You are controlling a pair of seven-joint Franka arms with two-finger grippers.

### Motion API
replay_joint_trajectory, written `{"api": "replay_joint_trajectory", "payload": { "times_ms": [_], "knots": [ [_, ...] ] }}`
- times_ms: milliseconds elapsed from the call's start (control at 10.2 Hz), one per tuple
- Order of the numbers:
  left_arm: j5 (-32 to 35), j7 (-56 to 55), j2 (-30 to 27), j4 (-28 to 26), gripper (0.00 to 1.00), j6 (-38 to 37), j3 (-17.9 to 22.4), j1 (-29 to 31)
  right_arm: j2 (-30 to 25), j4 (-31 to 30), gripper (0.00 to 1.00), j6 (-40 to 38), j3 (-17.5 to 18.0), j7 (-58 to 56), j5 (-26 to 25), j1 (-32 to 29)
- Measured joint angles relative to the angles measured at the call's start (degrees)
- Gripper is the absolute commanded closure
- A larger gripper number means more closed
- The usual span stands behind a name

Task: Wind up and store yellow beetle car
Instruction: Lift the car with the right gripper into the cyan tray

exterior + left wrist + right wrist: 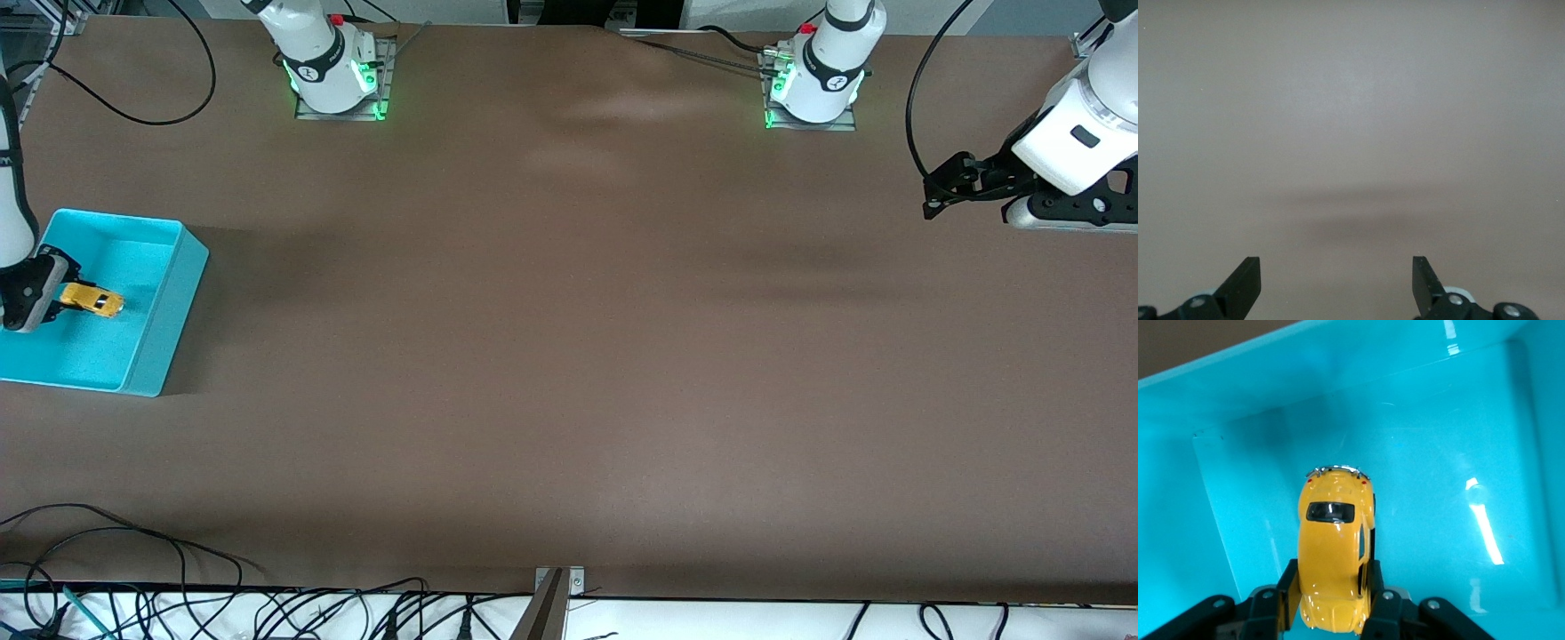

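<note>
Car's look: the yellow beetle car (pixel 1333 563) is a small toy with a rounded, glossy yellow-orange body, a dark window set in the roof line, a thin chrome bumper at its free end and small red lights at that end's corners.
Car's place: it is inside the teal bin (pixel 169 307) at the right arm's end of the table, held clear of the bin's floor.
Right gripper: the right gripper (pixel 1331 600) is down inside the bin, its fingers (pixel 1289 587) clamped on the car.
Car against the fingers: one finger presses each flank at one end of the body; the rest of the car, with the window and bumper, sticks out past the fingertips.
Left gripper: the left gripper (pixel 1337 280) hangs over bare brown table (pixel 569 356) at the left arm's end, its fingers (pixel 1245 280) spread wide apart with nothing between them; this arm waits.
Front view alone: it shows both arms at once, most of the bin's outline and the car as a small yellow shape jutting from the right gripper.
Right wrist view alone: it gives the car's details and the grip on its sides.
Left wrist view alone: it shows the gap between the open fingertips and a faint shadow on the table.
</note>
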Motion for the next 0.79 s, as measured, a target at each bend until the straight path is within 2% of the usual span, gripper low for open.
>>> {"api": "replay_joint_trajectory", "payload": {
  "times_ms": [785],
  "knots": [
    [0.00,0.00,0.04,0.01,0.00,0.00,0.13,0.08,5.14,-0.02,1.00,4.59,0.00,-0.37,0.02,-2.57]
  ]
}}
